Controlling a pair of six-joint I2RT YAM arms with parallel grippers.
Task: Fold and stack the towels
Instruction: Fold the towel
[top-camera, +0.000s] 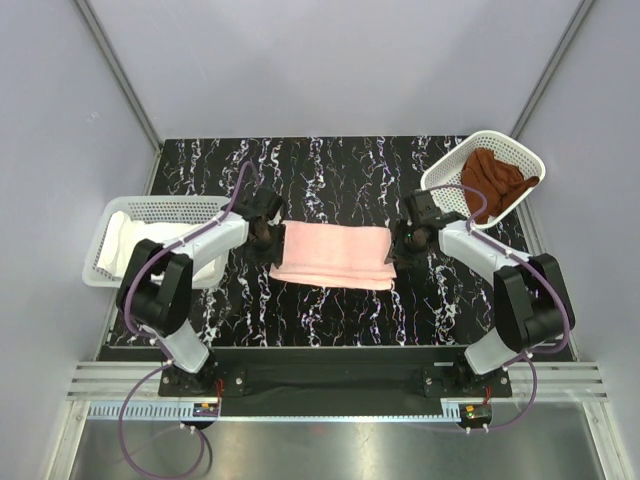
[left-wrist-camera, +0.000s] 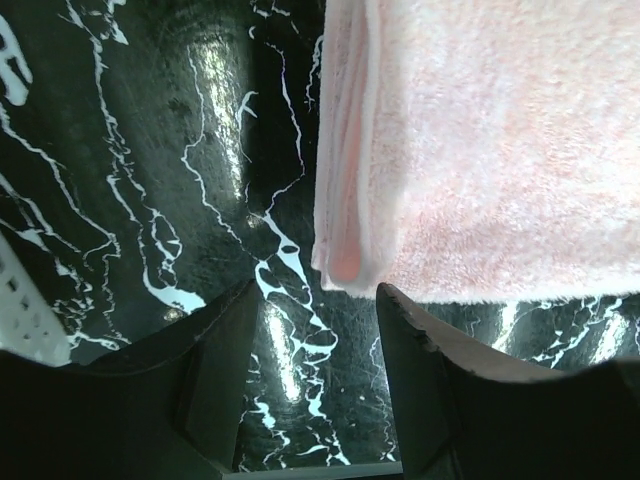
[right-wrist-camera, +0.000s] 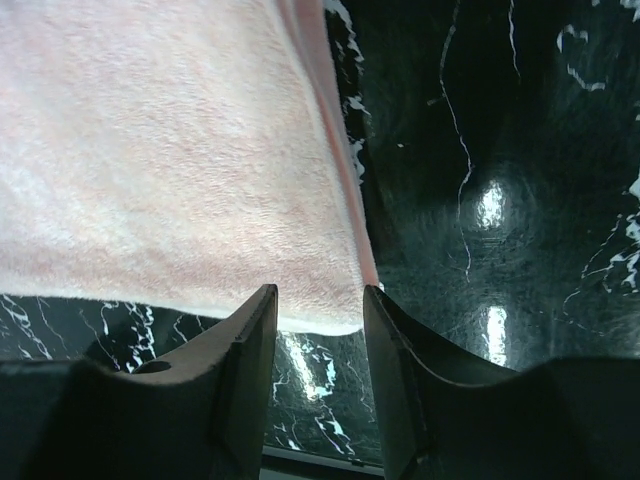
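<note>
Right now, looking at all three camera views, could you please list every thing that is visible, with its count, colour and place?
pink towel: 1, pale pink, folded flat on the middle of the table, between the two grippers
white towel: 1, white, inside the left basket
brown towel: 1, rust-brown, bunched inside the right basket
left basket: 1, white mesh, at the table's left edge
right basket: 1, white mesh, at the table's far right corner
table: 1, black with white veins, under the pink towel
left gripper: 1, dark, open, at the pink towel's left end, holding nothing
right gripper: 1, dark, open, at the pink towel's right end, holding nothing
</note>
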